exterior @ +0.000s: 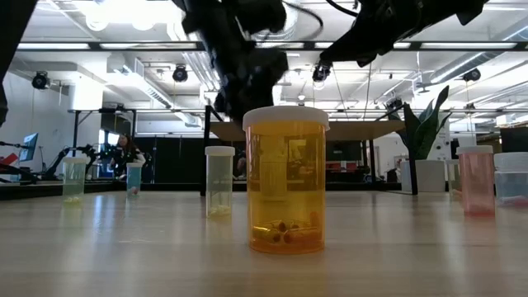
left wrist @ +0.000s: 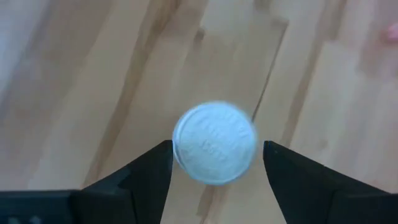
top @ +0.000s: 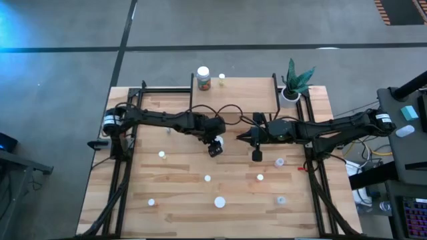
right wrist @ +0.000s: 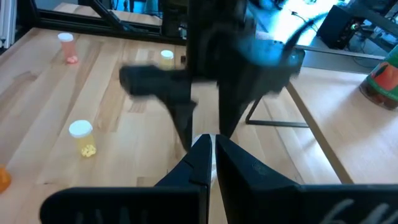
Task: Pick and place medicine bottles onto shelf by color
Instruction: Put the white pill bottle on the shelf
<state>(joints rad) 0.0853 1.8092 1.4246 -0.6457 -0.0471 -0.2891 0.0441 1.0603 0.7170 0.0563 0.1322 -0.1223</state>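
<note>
Left pincer: I see my left pincer (left wrist: 214, 163) near the table's middle, fingers spread wide on either side of a white-capped round bottle (left wrist: 214, 143); one finger sits right at the cap's edge, the other stands clear of it.
Right pincer: my right pincer (top: 257, 156) is closed with nothing in it, just beside the left one toward the right edge.
Nearest bottle: a yellow translucent plastic bottle with a white cap (exterior: 285, 179) stands upright on the light wood-plank table (top: 180, 213), a few small pills in its bottom.
Shelf: the small light-wood shelf on black legs (top: 243, 90) at the far edge carries a larger white-capped bottle with an orange label (top: 203, 78) and a tiny yellow vial (top: 221, 79).
Other bottles: small white-capped vials (top: 207, 178) are scattered toward the near edge.
</note>
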